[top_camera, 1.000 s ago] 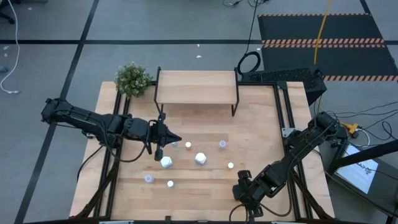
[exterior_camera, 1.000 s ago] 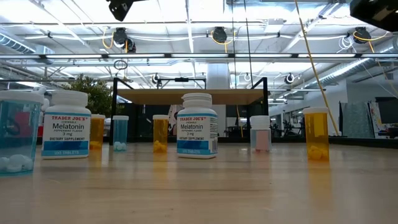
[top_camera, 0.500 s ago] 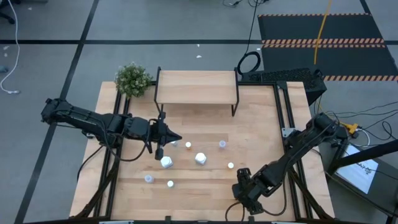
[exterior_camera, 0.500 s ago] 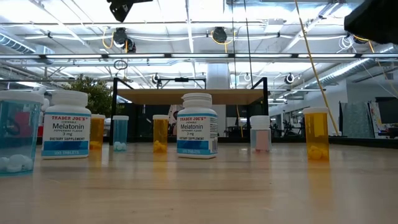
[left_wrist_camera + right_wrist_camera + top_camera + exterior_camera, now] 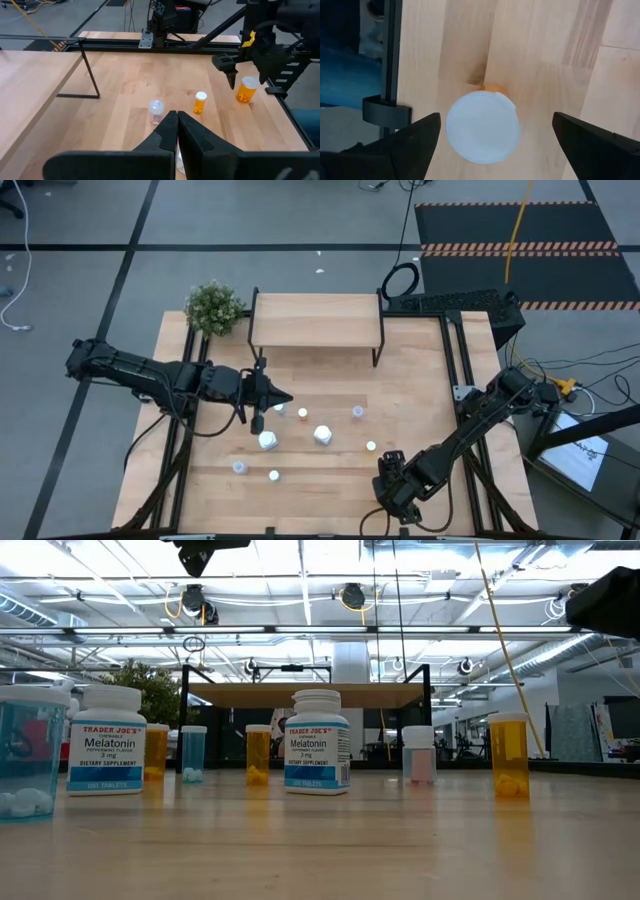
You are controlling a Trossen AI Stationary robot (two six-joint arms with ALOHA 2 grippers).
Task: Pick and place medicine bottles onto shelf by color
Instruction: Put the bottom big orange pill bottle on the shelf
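Observation:
Several white-capped medicine bottles stand on the wooden table, among them two white Melatonin bottles (image 5: 316, 741) and orange and pale blue ones. An orange bottle (image 5: 481, 126) stands upright near the table's front right. My right gripper (image 5: 497, 120) hangs open above it, pointing down, one finger on each side of the white cap and clear of it. Above the bottles left of the middle, my left gripper (image 5: 286, 398) hovers shut and holds nothing. The light-wood shelf (image 5: 316, 320) stands at the far edge with nothing on it.
A small green plant (image 5: 213, 308) stands left of the shelf. An orange bottle (image 5: 200, 102) and a pale bottle (image 5: 156, 110) stand just ahead of my left gripper. The table's black frame rail (image 5: 390, 60) runs close beside the orange bottle under my right gripper.
My right gripper has come down toward the orange bottle near the table's front right and tipped more steeply downward. The bottles have stayed where they were.

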